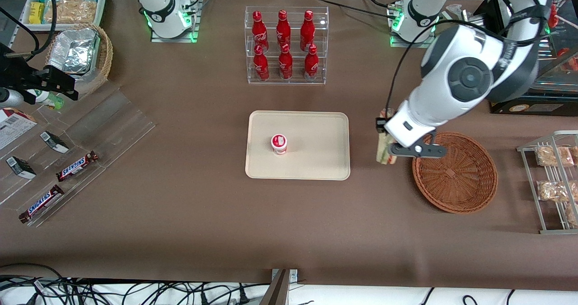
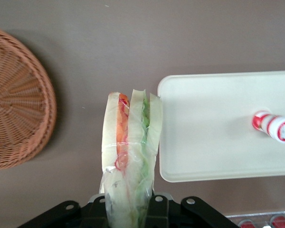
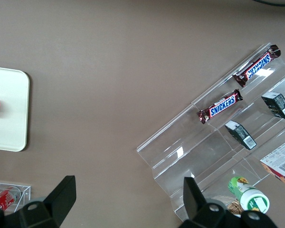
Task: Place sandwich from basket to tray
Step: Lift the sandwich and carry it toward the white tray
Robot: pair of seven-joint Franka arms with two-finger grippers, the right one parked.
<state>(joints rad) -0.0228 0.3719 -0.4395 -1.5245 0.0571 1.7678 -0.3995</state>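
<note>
My left gripper (image 1: 387, 136) is shut on the sandwich (image 1: 385, 148), a wrapped wedge of white bread with red and green filling (image 2: 131, 147). It hangs above the brown table, between the reddish-brown wicker basket (image 1: 455, 172) and the cream tray (image 1: 316, 133). The basket (image 2: 19, 99) holds nothing that I can see. The sandwich's tip reaches close to the tray's corner (image 2: 168, 90) in the left wrist view. The gripper (image 2: 128, 211) clamps the wedge's narrower end.
A small red-and-white cup (image 1: 279, 143) stands on the tray. A clear rack of red bottles (image 1: 285, 43) stands farther from the front camera than the tray. A metal rack with snack packs (image 1: 553, 178) lies at the working arm's end.
</note>
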